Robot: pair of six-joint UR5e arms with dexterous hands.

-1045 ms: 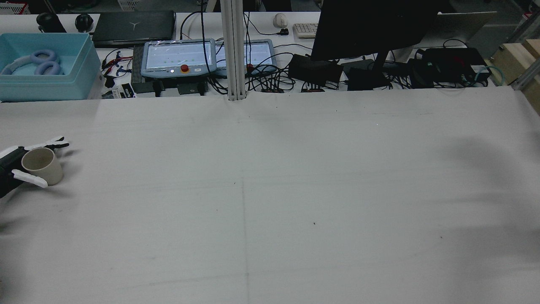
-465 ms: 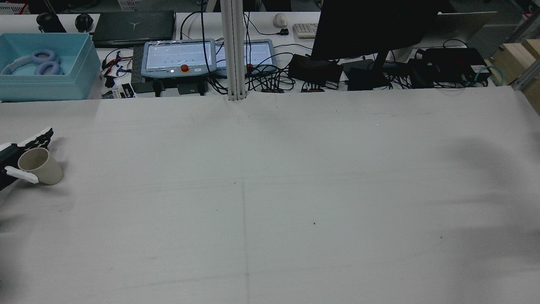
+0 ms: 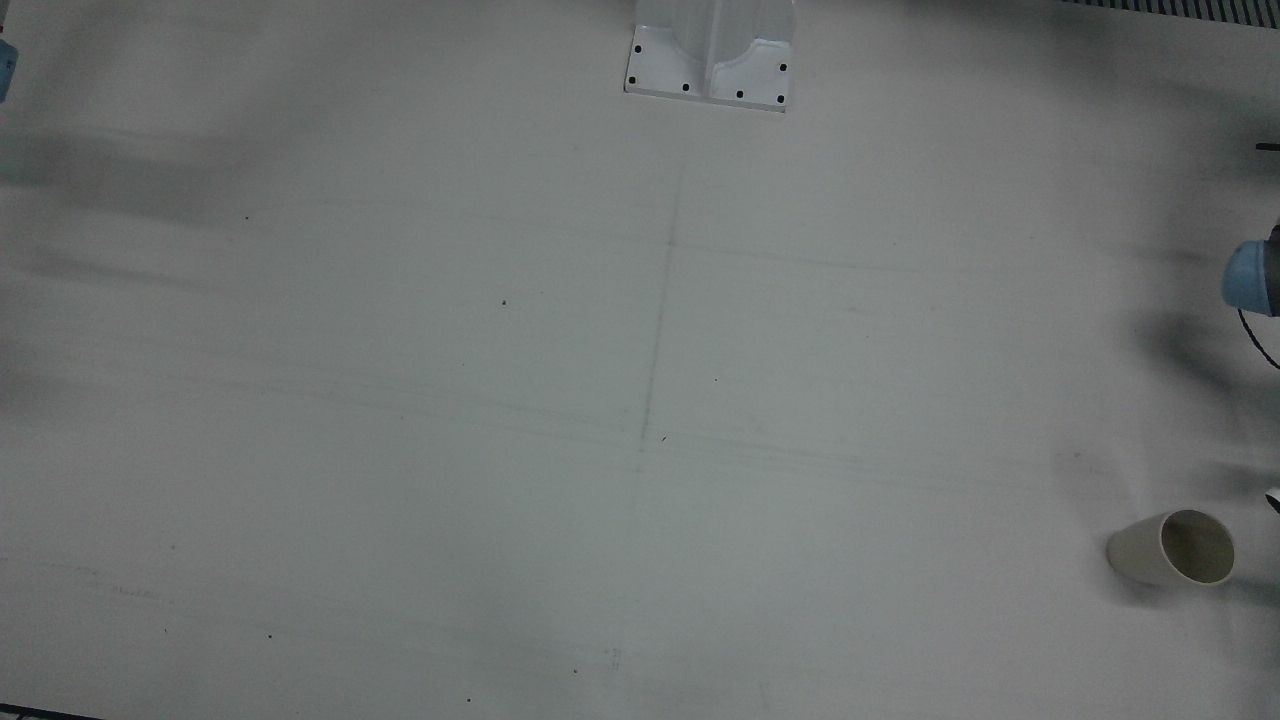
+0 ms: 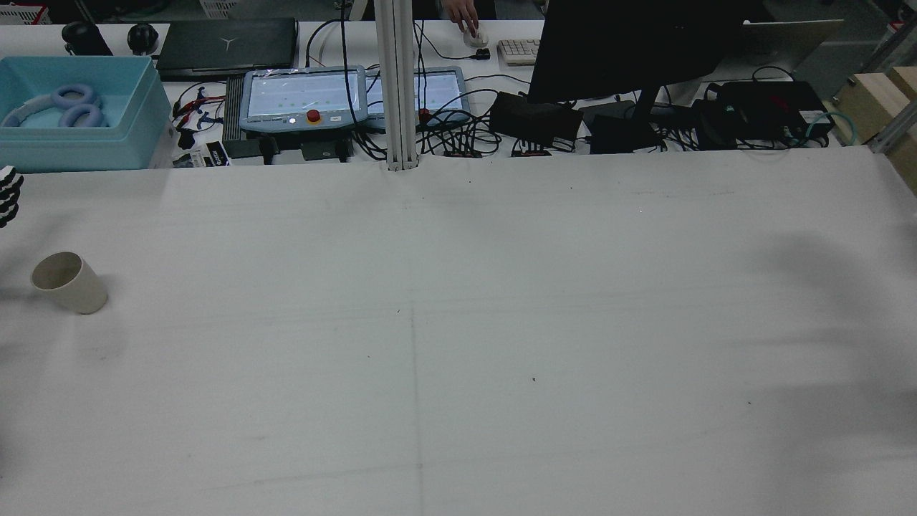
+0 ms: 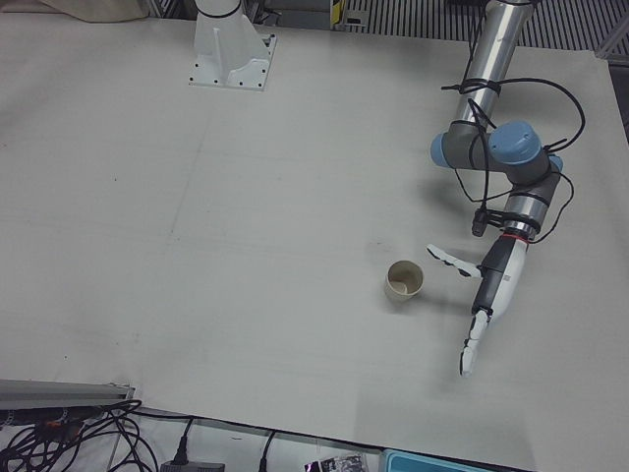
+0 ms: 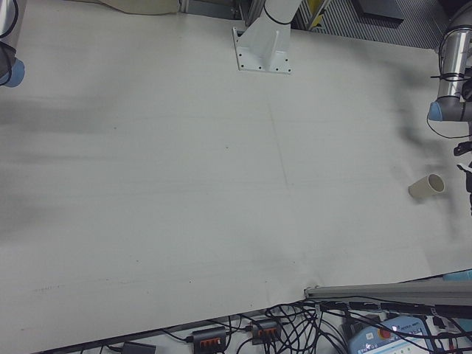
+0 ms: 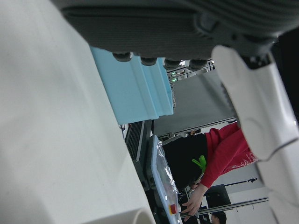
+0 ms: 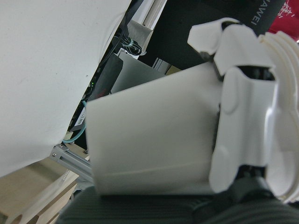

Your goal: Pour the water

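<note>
Your beige paper cup (image 5: 404, 280) upright on white tabletop (image 5: 246, 246), mouth up, left robot hand (image 5: 479, 295) spread wide beside it, right robot hand (image 8: 243, 135) clasping a second beige cup (image 8: 149, 135)

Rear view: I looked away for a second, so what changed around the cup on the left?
The left hand let go of the cup and drew back toward the table's far-left edge, fingers spread. A person's hand came to the mouse on the desk. The cup stands where it was, upright. The right hand holds a second cup.
</note>
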